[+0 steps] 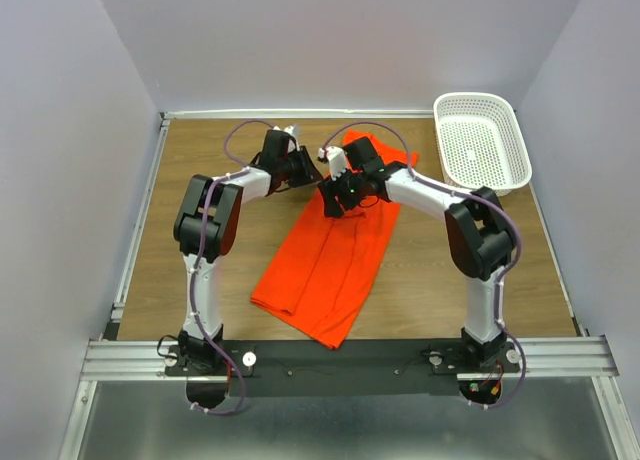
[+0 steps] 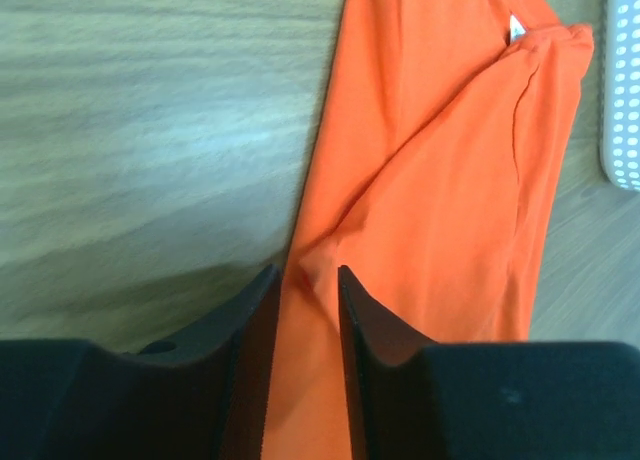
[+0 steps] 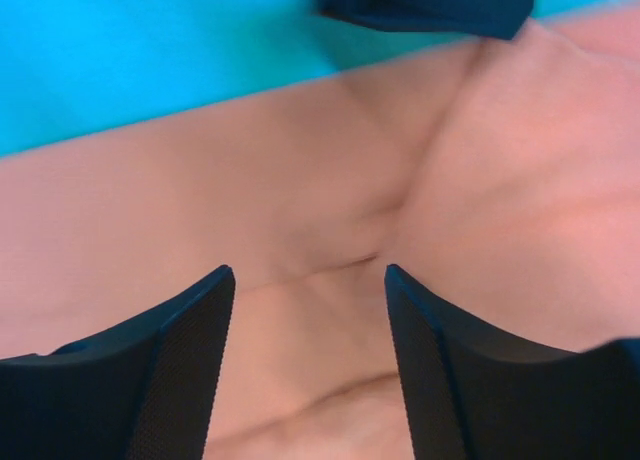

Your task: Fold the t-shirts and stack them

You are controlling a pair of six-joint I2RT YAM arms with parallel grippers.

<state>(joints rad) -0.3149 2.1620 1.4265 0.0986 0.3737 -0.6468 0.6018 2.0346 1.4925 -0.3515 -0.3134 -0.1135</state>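
One t-shirt [image 1: 325, 260] is in play: bright orange, already doubled lengthwise into a long strip that lies on the slant across the wooden surface [image 1: 420, 290], its hem end near the arm bases and its neck end pointing toward the white basket [image 1: 482, 145]. Both arms reach over the far half of the strip.

In the left wrist view the left tool [image 2: 305, 275] stands at the shirt's left edge with its jaws narrowly apart, and creases run into the gap. That reads as letting go of the fabric, though the contact itself is hard to see. The right tool [image 3: 310, 275] hangs just above the cloth with its jaws wide and nothing between them.

The step in hand looks like the crosswise fold, neck end brought down to the hem. To do it well:

- The right tool should take the opposite edge level with the left tool and catch every layer.
- Both should lift together, only high enough to clear the cloth.
- The end should be carried along the strip's own line, so the edges meet squarely.
- The white neck label [image 2: 516, 27] should end up tucked inside.
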